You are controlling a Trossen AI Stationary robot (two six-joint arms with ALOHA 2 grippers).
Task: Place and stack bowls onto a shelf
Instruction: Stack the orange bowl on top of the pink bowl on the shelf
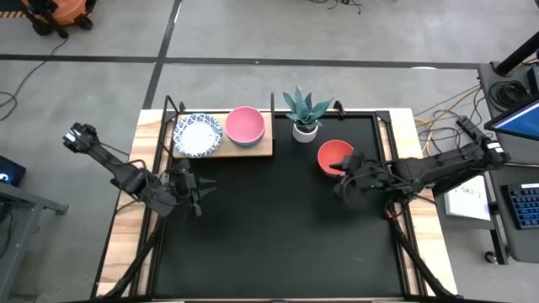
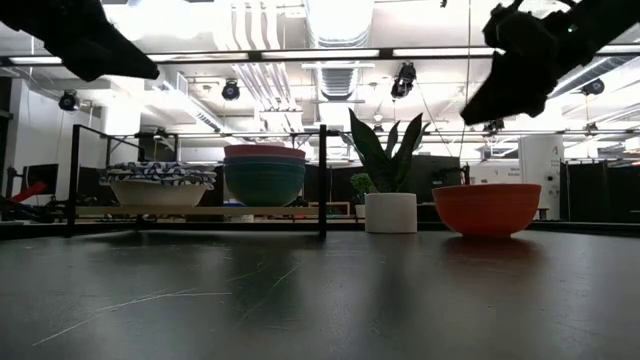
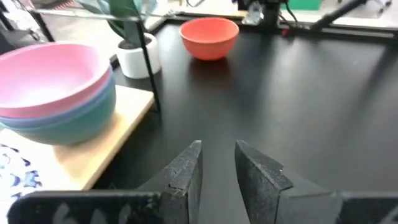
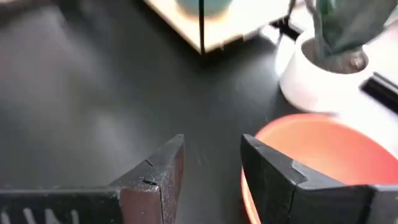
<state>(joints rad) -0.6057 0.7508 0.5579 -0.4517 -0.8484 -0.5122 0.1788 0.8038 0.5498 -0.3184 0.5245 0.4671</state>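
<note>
On the shelf point(image 1: 257, 151) at the table's far left stand two stacks of bowls: patterned white-and-blue ones point(image 1: 198, 135), and a pink bowl point(image 3: 50, 71) nested on a blue and a green one. A red bowl point(image 1: 333, 156) rests by its base on the black tabletop, to the right of the shelf. My right gripper point(image 4: 211, 140) hovers open above the red bowl's near rim, clear of it in the low view. My left gripper point(image 3: 217, 146) hangs open over the table near the shelf's front edge, with nothing between its fingers.
A white pot with a green plant point(image 1: 304, 116) stands between the shelf and the red bowl. The shelf's thin black frame post point(image 3: 149, 68) rises at its right end. The near half of the black tabletop point(image 1: 278, 244) holds no objects.
</note>
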